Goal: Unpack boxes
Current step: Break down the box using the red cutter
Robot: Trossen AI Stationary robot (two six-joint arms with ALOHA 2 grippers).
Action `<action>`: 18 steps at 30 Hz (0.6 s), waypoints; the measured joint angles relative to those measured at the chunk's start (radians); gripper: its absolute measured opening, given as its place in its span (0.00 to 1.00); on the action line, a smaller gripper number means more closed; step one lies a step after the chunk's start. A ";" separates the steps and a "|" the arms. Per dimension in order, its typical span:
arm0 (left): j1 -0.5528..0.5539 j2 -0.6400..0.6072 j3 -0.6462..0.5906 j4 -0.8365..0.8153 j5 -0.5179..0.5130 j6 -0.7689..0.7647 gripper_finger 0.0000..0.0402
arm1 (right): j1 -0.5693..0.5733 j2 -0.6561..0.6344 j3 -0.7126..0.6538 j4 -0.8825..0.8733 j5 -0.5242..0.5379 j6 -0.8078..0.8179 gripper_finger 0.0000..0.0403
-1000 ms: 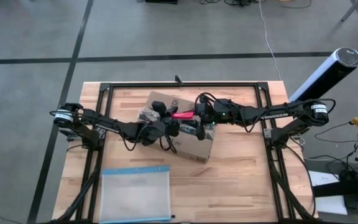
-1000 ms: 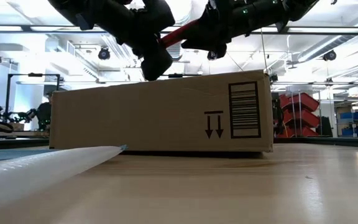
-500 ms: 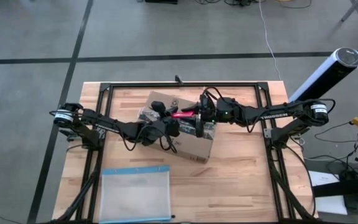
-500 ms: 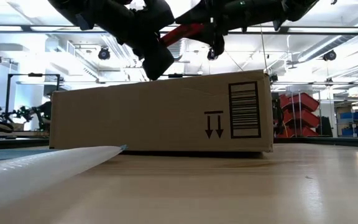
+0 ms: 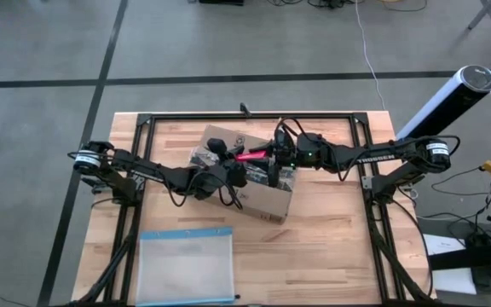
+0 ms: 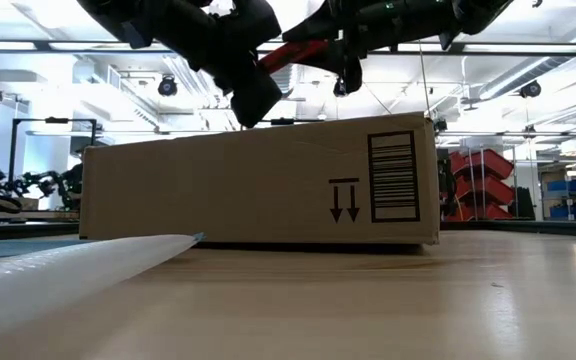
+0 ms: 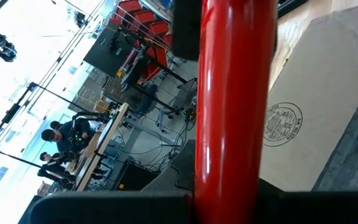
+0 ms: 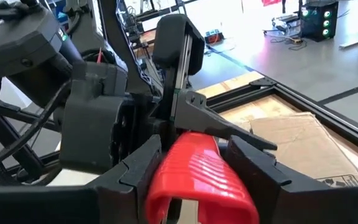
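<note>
since a second ago the right gripper [image 5: 273,154] has drawn back toward its own side and lifted a little, the red tool [image 5: 252,155] staying where it was — the box [image 5: 267,198] has not shifted. the box sits mid-table, closed, directly under both grippers, well apart from the pouch [image 5: 186,266] at the near edge. the tool's long axis slants down above the box top, from the right gripper toward the left gripper [image 5: 226,170]. the right fingers [image 8: 135,168] are clamped on the tool's ribbed end. the left gripper meets its far end — whether those fingers grip it, i cannot tell.
</note>
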 joint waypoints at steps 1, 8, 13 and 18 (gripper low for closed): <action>0.000 0.000 0.000 0.000 0.000 0.000 0.00 | 0.000 0.000 0.000 -0.002 0.001 0.000 0.35; 0.000 0.000 0.000 0.000 0.000 0.000 0.00 | -0.001 0.000 0.000 -0.002 0.001 -0.006 0.32; 0.000 0.000 0.000 0.002 0.006 0.001 0.00 | -0.001 0.000 0.000 0.001 0.001 -0.014 0.32; 0.000 0.000 0.000 0.001 0.008 0.003 0.00 | -0.001 0.000 0.000 0.001 0.001 -0.041 0.32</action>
